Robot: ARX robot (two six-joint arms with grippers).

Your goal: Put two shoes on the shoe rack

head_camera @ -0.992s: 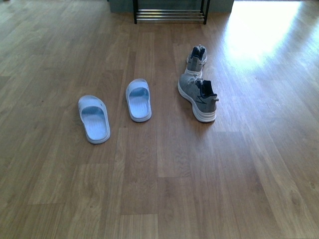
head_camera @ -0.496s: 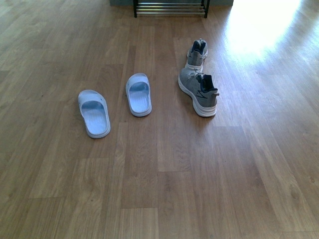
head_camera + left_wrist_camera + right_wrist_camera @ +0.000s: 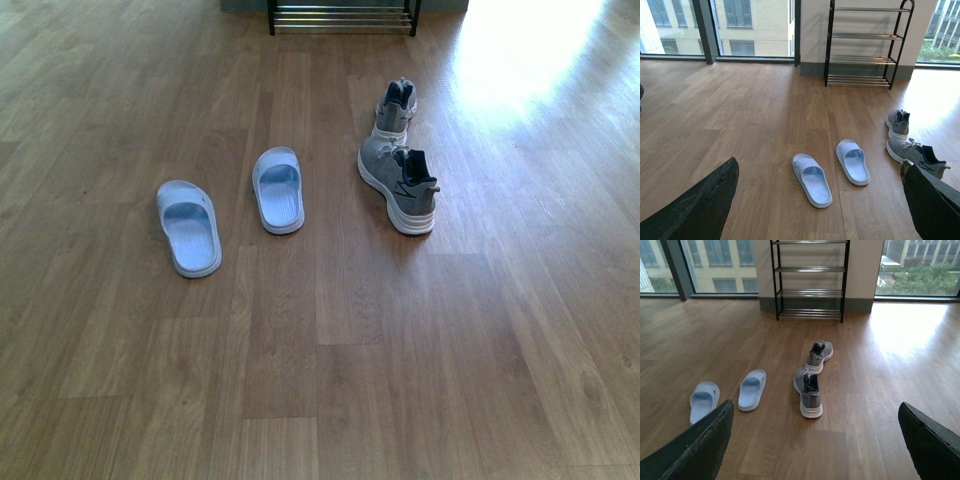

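Plainly, the left gripper (image 3: 819, 165) is spread wide: its two dark fingers (image 3: 700, 210) sit at opposite corners of the left wrist view with nothing between them but floor. The right gripper (image 3: 816, 406) is just as wide apart and empty, its dark fingers (image 3: 695, 450) framing the right wrist view in the same way. Neither arm shows in the front view. Ahead of both lies a wooden plank floor (image 3: 330, 380). The nearer sneaker (image 3: 398, 187), grey knit with a thick white sole and a dark navy collar, stands upright on its sole right of centre, its heel toward the robot and its toe angled away and to the left. The farther sneaker (image 3: 396, 107) stands upright just beyond it, the two nearly end to end, with its dark collar on the side toward the robot. To their left lie two pale blue slide sandals: the right slipper (image 3: 278, 190) near the sneakers, the left slipper (image 3: 188, 226) further left and closer to the robot. The shoe rack (image 3: 810, 280), a black frame with tiers of chrome bars, stands well beyond the sneakers against a pale wall between large windows (image 3: 725, 265), all tiers bare. A bright patch of sunlight (image 3: 520, 50) falls on the floor to the right of the rack.
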